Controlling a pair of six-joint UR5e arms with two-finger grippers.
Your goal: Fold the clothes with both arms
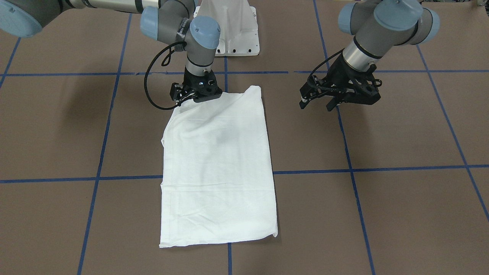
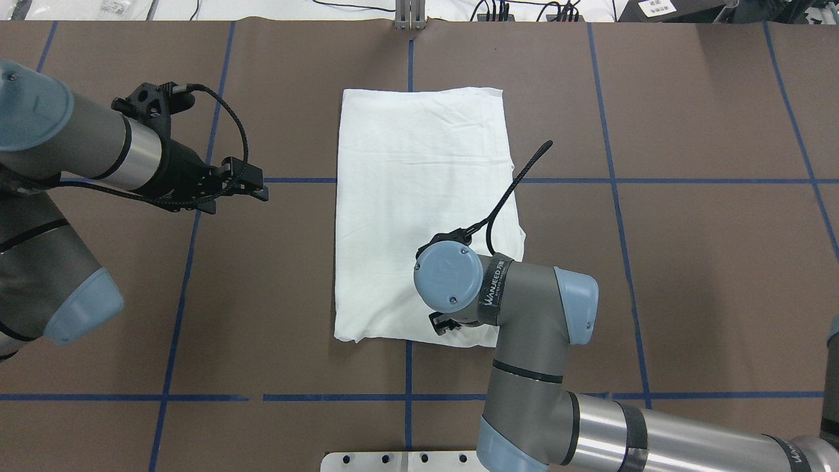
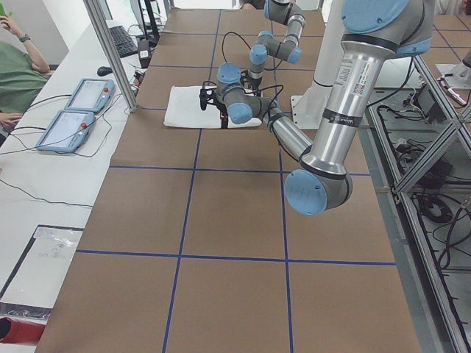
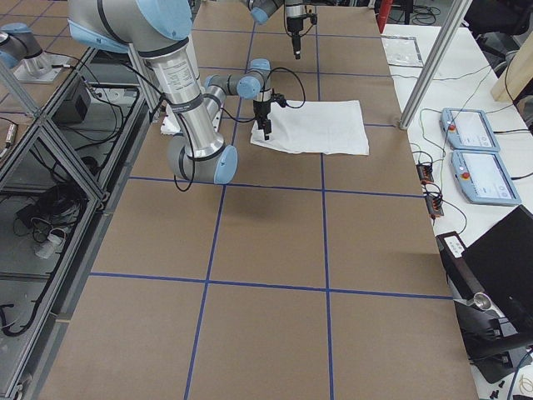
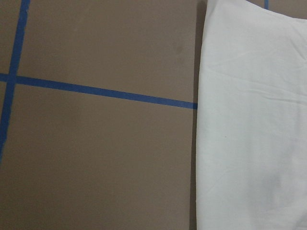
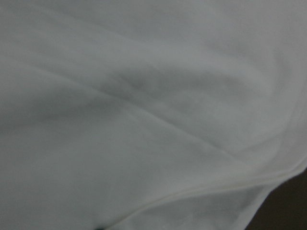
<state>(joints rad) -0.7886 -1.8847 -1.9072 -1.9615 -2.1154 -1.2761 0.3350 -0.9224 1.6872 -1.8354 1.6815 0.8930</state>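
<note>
The folded white T-shirt (image 1: pixel 217 164) lies mid-frame on the counter (image 1: pixel 401 214). It looks soft and limp, so I'd pinch corners through all layers. My right pincer (image 1: pixel 193 97) sits at its upper-left corner, closure unclear; the left pincer (image 1: pixel 315 107) is open and empty.

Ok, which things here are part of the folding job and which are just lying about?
Job: shirt, left gripper, right gripper.
Lying about: white base, tablets, keyboard.
</note>
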